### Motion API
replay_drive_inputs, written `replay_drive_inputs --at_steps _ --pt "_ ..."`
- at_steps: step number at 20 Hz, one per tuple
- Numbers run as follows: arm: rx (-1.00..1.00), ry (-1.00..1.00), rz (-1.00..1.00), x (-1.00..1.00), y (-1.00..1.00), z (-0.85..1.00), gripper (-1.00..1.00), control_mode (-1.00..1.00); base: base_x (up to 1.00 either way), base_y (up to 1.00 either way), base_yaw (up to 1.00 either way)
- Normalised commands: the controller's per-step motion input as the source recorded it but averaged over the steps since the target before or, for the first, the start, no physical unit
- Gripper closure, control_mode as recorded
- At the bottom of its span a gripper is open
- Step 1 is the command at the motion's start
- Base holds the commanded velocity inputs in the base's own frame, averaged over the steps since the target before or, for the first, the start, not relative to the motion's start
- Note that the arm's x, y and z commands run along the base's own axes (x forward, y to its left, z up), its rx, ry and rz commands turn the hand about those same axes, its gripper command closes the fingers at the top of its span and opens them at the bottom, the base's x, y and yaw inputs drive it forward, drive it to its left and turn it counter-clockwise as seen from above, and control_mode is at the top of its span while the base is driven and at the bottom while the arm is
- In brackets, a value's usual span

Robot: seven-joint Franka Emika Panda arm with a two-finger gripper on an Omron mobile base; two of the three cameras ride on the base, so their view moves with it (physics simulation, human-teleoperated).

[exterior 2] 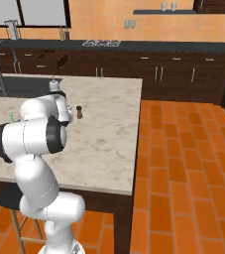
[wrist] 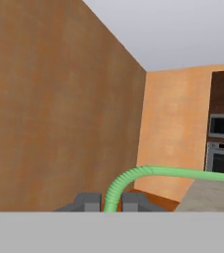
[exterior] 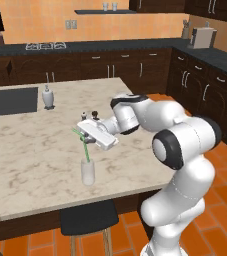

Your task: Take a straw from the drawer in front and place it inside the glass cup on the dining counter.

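The gripper [exterior: 83, 134] is seen clamped on the straw [exterior: 85, 148], fingers together on its ribbed neck in the hand view, where the straw [wrist: 148, 175] bends off between the two dark tips. Taking the glass cup [exterior: 88, 171] as landmark: the cup is stood on the dining counter [exterior: 30, 145] near its front edge, and the straw's lower end is seen inside the cup's mouth, slanting up and slightly back to the gripper directly above the cup. The fetch from the drawer is judged done, insertion is judged only just begun; what is left is the lowering, the release and a withdrawal of the hand, with the straw probably to be left leaning on the rim. Behind the cup, small shakers [exterior: 90, 116] are partly hidden by the hand; further behind and left of it a white soap dispenser [exterior: 47, 96] is stood beside the dark sink [exterior: 10, 100]. Far beyond the cup, dark cabinets [exterior: 110, 62] run under the black worktop [exterior: 110, 46]. No brand, label or readable writing is found anywhere.
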Motion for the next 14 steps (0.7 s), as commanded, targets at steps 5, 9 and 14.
replay_drive_inputs --at_steps 5,9,14 --pt "0.01 0.00 0.01 0.22 0.00 -0.14 1.00 -1.00 0.00 0.00 0.00" --pt "0.00 0.00 0.01 0.04 0.00 -0.30 1.00 -1.00 0.00 0.00 0.00" --pt "0.00 0.00 0.01 0.12 0.00 -0.28 1.00 -1.00 0.00 0.00 0.00"
